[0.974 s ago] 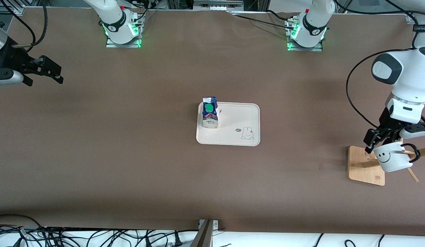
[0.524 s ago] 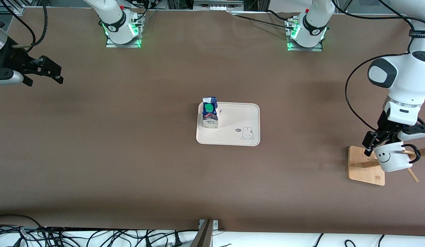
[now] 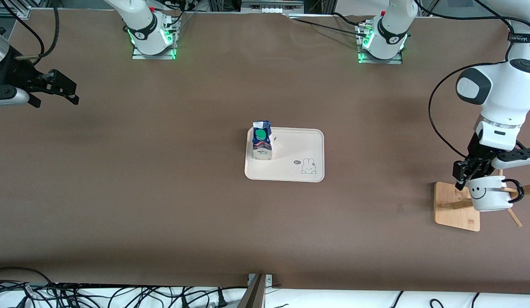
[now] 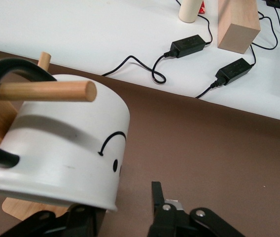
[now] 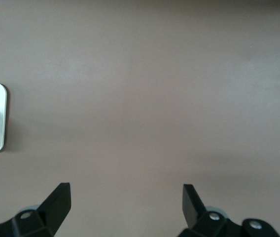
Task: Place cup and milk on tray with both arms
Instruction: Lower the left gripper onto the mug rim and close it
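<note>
Left gripper (image 3: pixel 466 176) shifted slightly, fingers (image 4: pixel 159 205) straddling cup (image 3: pixel 487 194) rim

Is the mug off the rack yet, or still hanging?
Hanging: the cup's handle still loops a rack peg, left end effector at its rim.

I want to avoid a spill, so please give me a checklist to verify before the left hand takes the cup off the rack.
1. Milk on the tray: ok, upright at the tray's end toward the right arm.
2. Room for the cup: ok, the tray is bare beside the milk.
3. Left hand at the cup: ok, closing, fingers astride its rim.
4. Cup free of the rack: not ok, a wooden peg passes through its handle.
5. Right hand out of the way: ok, waits open at its end of the table.
</note>
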Controlling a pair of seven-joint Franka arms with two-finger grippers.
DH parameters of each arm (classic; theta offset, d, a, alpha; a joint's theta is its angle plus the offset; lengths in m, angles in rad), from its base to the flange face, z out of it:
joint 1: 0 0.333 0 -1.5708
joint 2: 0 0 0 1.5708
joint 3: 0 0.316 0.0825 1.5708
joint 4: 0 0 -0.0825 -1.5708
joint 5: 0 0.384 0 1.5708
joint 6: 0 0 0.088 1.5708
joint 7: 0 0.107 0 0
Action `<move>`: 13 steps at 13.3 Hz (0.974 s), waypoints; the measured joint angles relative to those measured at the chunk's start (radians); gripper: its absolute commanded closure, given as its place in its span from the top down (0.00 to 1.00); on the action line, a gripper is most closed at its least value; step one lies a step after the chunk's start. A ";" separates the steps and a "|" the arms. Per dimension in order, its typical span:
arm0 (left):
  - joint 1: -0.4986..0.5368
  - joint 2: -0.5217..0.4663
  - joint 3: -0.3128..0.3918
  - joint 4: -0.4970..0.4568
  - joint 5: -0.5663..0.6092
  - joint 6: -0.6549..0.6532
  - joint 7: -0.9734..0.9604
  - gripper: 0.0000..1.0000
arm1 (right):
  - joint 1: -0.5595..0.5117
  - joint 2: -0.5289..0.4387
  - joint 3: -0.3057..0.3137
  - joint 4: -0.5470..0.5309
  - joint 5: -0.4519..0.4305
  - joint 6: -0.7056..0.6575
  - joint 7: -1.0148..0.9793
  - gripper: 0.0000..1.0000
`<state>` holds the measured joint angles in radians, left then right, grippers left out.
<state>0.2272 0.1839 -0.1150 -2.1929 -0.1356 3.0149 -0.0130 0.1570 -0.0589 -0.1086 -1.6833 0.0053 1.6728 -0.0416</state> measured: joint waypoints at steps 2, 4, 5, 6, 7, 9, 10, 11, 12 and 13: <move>0.002 -0.002 0.003 0.000 0.000 0.000 0.033 0.27 | 0.000 0.000 0.000 0.000 0.000 0.000 0.000 1.00; 0.008 -0.002 0.008 0.000 0.000 0.000 0.057 0.26 | 0.000 0.000 0.000 0.000 0.000 0.000 0.000 1.00; 0.013 -0.002 0.011 0.000 0.000 0.000 0.062 0.26 | 0.000 0.000 0.000 0.000 0.000 0.000 0.000 1.00; 0.017 -0.002 0.011 0.000 0.000 0.000 0.064 0.19 | 0.000 0.000 0.000 0.000 0.000 0.000 0.000 1.00; 0.017 -0.002 0.011 -0.001 0.000 0.000 0.066 0.08 | 0.000 0.000 0.000 0.000 0.000 0.000 0.000 1.00; 0.017 -0.002 0.007 -0.001 0.000 0.001 0.069 0.02 | 0.000 0.000 0.000 0.000 0.000 0.000 0.000 1.00; 0.017 -0.004 0.006 -0.001 0.000 0.005 0.072 0.00 | 0.000 0.000 0.000 0.000 0.000 0.000 0.000 1.00; 0.017 -0.005 0.006 -0.001 0.000 0.005 0.072 0.00 | 0.000 0.000 0.000 0.000 0.000 0.000 0.000 1.00; 0.017 -0.005 0.006 0.000 0.000 0.005 0.072 0.00 | 0.000 0.000 0.000 0.000 0.000 0.000 0.000 1.00; 0.017 -0.005 0.006 0.000 0.000 0.005 0.072 0.00 | 0.000 0.000 0.000 0.000 0.000 0.000 0.000 1.00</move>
<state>0.2440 0.1791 -0.1093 -2.1933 -0.1356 3.0200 0.0586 0.1570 -0.0589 -0.1086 -1.6832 0.0053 1.6728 -0.0416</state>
